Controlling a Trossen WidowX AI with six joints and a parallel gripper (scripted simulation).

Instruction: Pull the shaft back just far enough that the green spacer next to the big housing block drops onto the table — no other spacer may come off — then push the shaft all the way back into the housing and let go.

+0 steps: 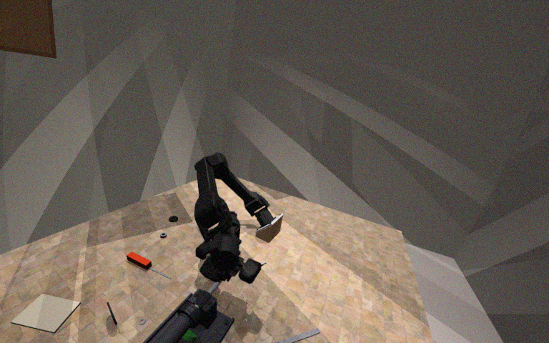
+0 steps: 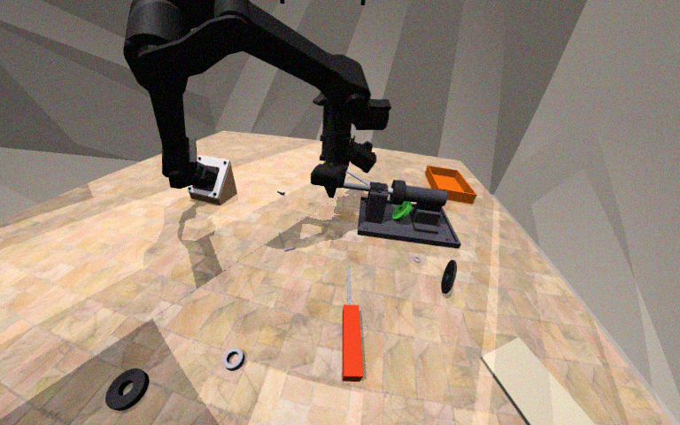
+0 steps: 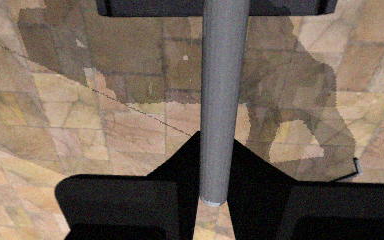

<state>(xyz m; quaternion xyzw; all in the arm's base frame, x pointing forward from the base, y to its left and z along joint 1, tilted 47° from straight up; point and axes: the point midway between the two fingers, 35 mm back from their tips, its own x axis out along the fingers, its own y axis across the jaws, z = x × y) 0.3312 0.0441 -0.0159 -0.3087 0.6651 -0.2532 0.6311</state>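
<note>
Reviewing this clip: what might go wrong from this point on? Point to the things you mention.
The green spacer [image 1: 189, 335] [image 2: 401, 210] is off the shaft [image 1: 214, 287] [image 2: 357, 185] [image 3: 222, 100] and leans low over the fixture's base [image 2: 406, 237], so it may stay there rather than settle on the table.

A dark ring [image 2: 398, 191] sits beside the housing; if the push is crooked, it could jam.

The gripper [image 3: 210, 137] grips close to the shaft's end, so the shaft might slip during the push.

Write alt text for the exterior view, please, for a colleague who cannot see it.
A black robot arm's pincer grips a grey shaft; the green spacer is off it, leaning on the dark fixture's base. A red-handled screwdriver lies in front.
</note>
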